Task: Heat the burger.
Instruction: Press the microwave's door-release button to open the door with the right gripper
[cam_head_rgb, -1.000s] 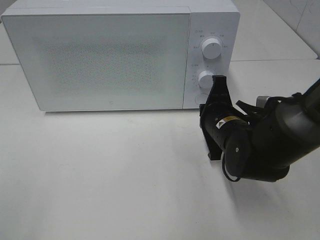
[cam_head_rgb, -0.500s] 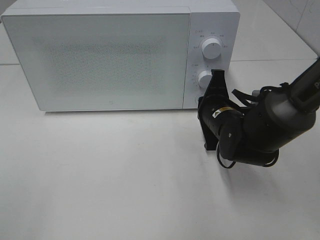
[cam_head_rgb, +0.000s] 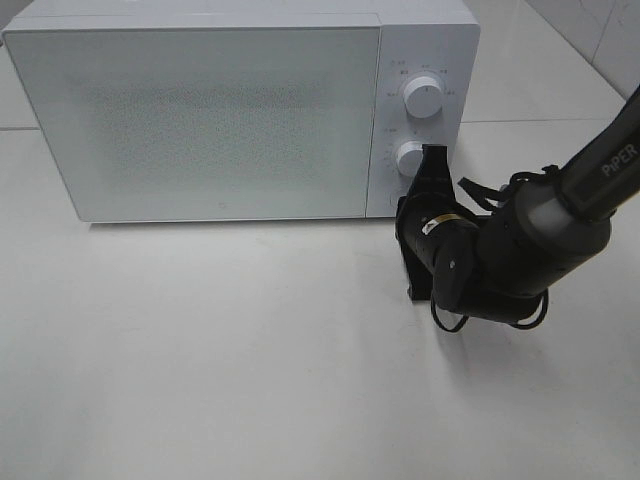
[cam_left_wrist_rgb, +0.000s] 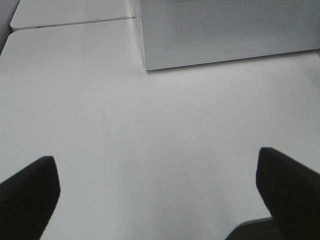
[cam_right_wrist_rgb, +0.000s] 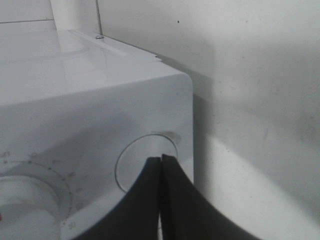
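Observation:
The burger is out of view. The white microwave (cam_head_rgb: 200, 120) stands at the back of the table with its door closed. My right gripper (cam_head_rgb: 402, 215) is shut, turned on edge, with its fingertips against the round button (cam_right_wrist_rgb: 132, 165) at the bottom of the microwave's control panel. In the right wrist view the right gripper (cam_right_wrist_rgb: 161, 160) shows its two black fingers pressed together on that button. My left gripper (cam_left_wrist_rgb: 157, 195) is open with nothing between its fingers, above bare table in front of the microwave's left corner (cam_left_wrist_rgb: 146, 65).
One white knob sits on the panel above the button. The bulky right arm (cam_head_rgb: 530, 250) lies across the table to the right of the microwave. A table seam (cam_left_wrist_rgb: 75, 21) runs beside the microwave.
The right arm has shifted a little toward the microwave's panel, its elbow swinging back and left. The microwave door stays closed and the left gripper has not moved.

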